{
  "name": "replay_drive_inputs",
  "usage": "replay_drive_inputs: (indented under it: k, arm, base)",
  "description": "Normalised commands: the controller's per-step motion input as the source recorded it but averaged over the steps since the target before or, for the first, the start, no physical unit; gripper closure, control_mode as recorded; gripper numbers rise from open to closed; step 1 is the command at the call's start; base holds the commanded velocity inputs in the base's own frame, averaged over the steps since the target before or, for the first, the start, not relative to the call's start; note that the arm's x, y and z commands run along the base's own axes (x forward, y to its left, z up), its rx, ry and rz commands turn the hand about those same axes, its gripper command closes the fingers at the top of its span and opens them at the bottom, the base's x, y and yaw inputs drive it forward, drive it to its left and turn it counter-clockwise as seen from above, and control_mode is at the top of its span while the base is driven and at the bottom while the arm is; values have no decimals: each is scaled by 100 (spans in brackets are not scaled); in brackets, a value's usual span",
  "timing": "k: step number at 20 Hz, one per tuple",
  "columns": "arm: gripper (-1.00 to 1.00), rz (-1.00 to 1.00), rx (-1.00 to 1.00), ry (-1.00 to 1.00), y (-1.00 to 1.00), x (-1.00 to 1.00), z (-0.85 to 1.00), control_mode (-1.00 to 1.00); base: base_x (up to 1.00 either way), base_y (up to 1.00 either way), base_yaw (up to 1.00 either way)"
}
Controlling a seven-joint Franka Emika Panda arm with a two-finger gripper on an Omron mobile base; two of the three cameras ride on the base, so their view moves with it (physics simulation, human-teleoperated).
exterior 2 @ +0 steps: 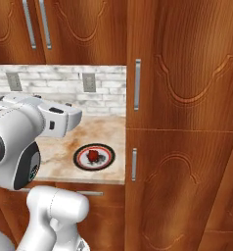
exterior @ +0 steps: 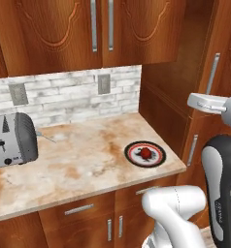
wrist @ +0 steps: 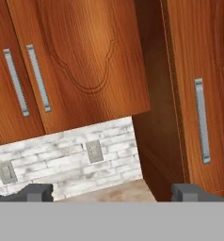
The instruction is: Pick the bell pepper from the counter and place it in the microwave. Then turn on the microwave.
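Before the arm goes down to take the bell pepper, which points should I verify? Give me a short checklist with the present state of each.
1. Bell pepper located: ok, it lies on the red-rimmed plate near the counter's right end.
2. Gripper open: ok, the fingers stand wide apart with nothing between them.
3. Gripper above the pepper: not ok, the hand view looks at the upper cabinets and the backsplash.
4. Space around the plate free: ok, the toaster stands far to the left.
5. Microwave door open: cannot tell.

Even bright light, sharp (rendered), shadowless
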Motion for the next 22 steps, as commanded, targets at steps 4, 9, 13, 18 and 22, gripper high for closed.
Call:
replay_drive_inputs:
  k: [4, 9, 13, 18, 22]
  arm:
    - [-100, 0, 0, 0, 0, 0, 0, 100]
    - [-100, 0, 0, 0, 0, 0, 0, 100]
    - [-100, 0, 0, 0, 0, 0, 0, 100]
    - [-100, 0, 0, 0, 0, 0, 0, 100]
    - [-100, 0, 0, 0, 0, 0, 0, 100]
  base:
    - [49, 26, 0]
    - [37, 32, 0]
    - [27, 27, 0]
    - [5, 23, 0]
    - [0, 10, 0]
